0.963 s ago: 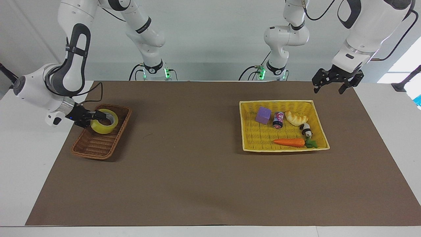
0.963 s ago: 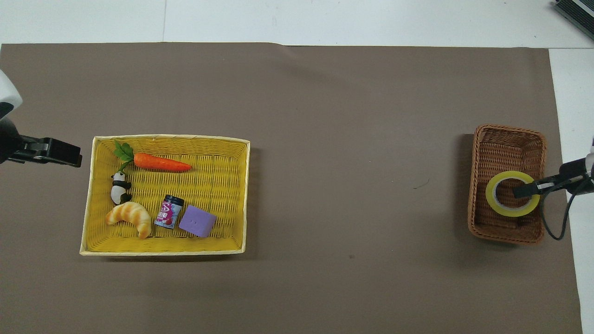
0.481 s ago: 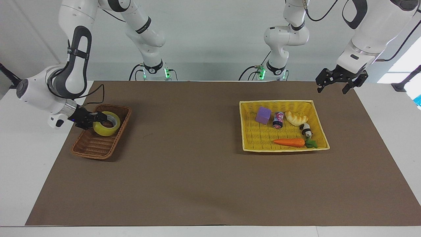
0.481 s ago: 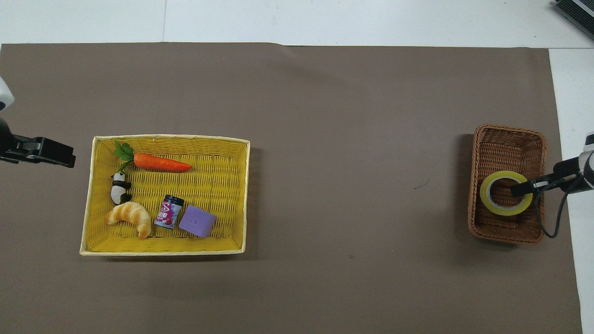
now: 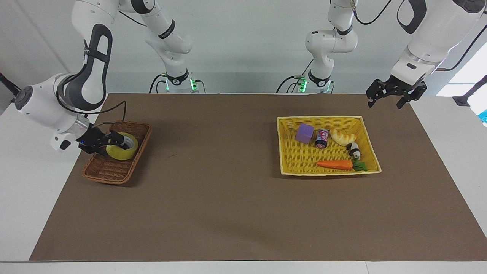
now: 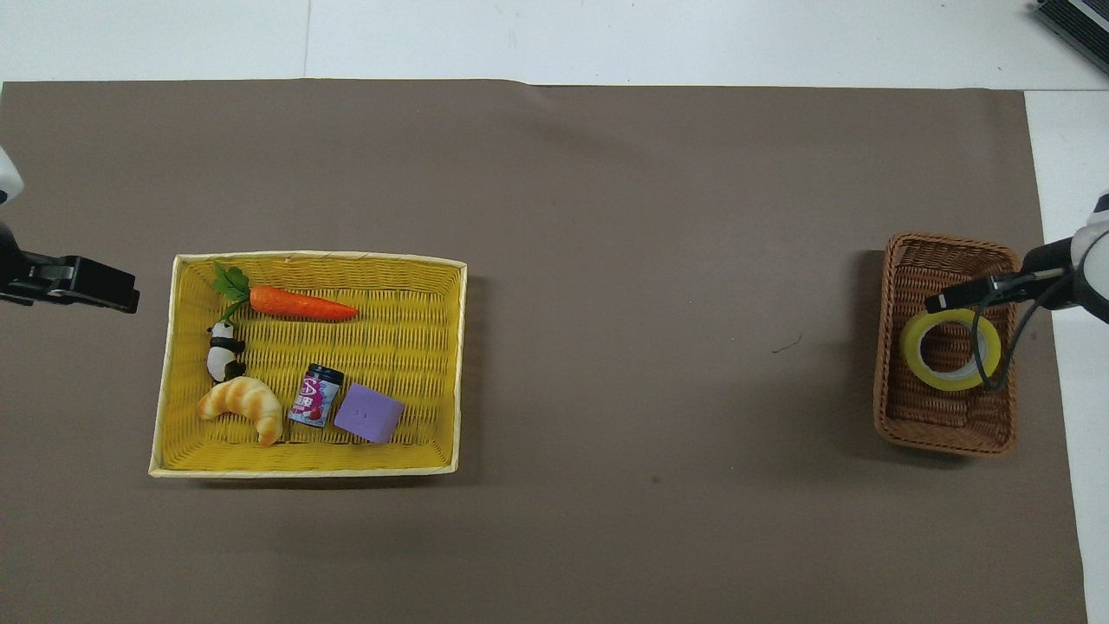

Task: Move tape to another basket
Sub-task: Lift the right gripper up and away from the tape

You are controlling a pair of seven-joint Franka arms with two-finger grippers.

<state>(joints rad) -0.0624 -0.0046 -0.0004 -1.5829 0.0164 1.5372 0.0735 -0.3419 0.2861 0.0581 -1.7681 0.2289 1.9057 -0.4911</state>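
Note:
The yellow tape [image 5: 121, 151] [image 6: 950, 351] lies flat in the brown wicker basket [image 5: 102, 172] [image 6: 944, 425], in the half nearer the robots, toward the right arm's end of the table. My right gripper [image 5: 116, 144] [image 6: 940, 302] hovers low over the tape's rim, reaching in sideways across the basket's wall. It is open and no longer grips the roll. My left gripper [image 5: 385, 99] [image 6: 121, 295] is open and empty, raised over the mat's edge beside the yellow basket, and waits.
A larger yellow woven basket [image 5: 289, 167] [image 6: 173, 451] toward the left arm's end holds a carrot [image 5: 335, 164], a croissant [image 5: 342, 137], a small can [image 5: 322, 138], a purple block [image 5: 304, 133] and a panda figure [image 5: 355, 151]. A brown mat [image 5: 228, 190] covers the table.
My right gripper released the tape in the brown basket and came off it; its finger is out of the core. The left gripper drifted slightly outward.

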